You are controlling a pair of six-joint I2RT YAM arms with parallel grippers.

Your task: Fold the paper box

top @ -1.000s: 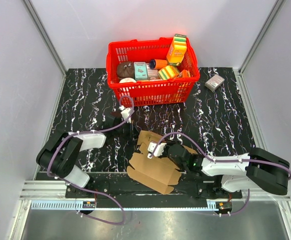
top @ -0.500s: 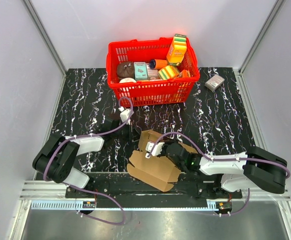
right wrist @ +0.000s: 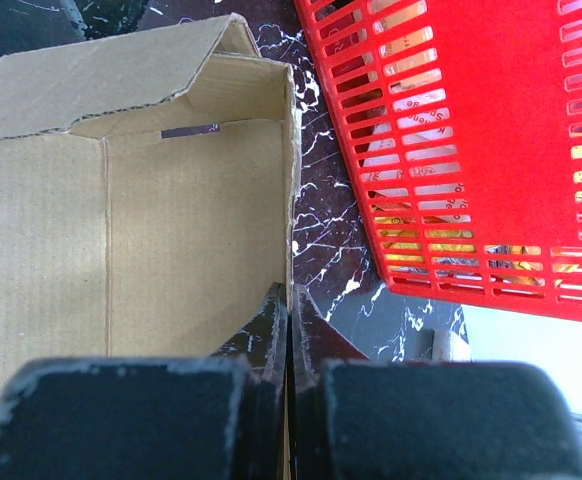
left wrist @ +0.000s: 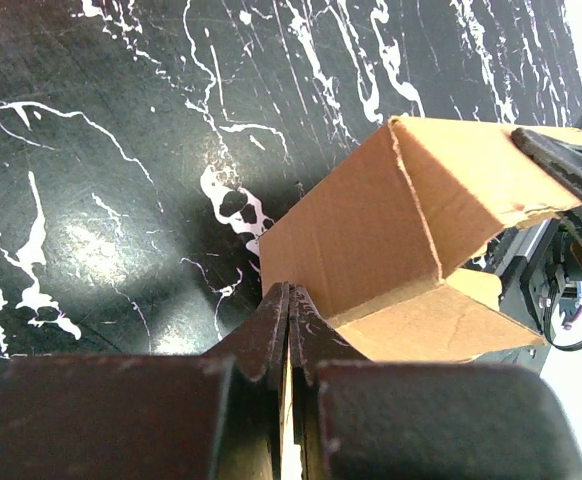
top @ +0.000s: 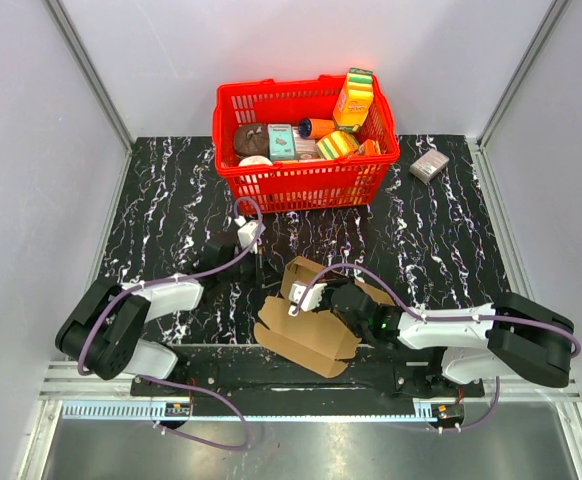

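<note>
- Black, white-veined table (top: 171, 200) fills my overhead feed, with pale walls on three sides.
- At the back sits a red basket (top: 301, 172) with printed packages (top: 353, 98) in it. A small grey-pink box (top: 429, 165) lies just to its right, apart from it.
- I see the paper box (top: 306, 340) at the near edge, between the two arms and well clear of the basket. It is plain brown cardboard, partly formed, with flaps sticking out.
- On my right wrist feed, the right gripper (right wrist: 288, 300) has its fingers pressed together on the top edge of one box wall. The open inside of the box lies to the left of that edge, and the basket's slatted side is beyond it on the right.
- On my left wrist feed, the left gripper (left wrist: 289, 305) is also closed tight, its tips at the box's near lower corner. A thin tan strip shows between the fingers, but I read this as cardboard seen through the gap, not held.
- From that view the box is tilted, one creased corner pointing up, with a shadow on the table beneath it.
</note>
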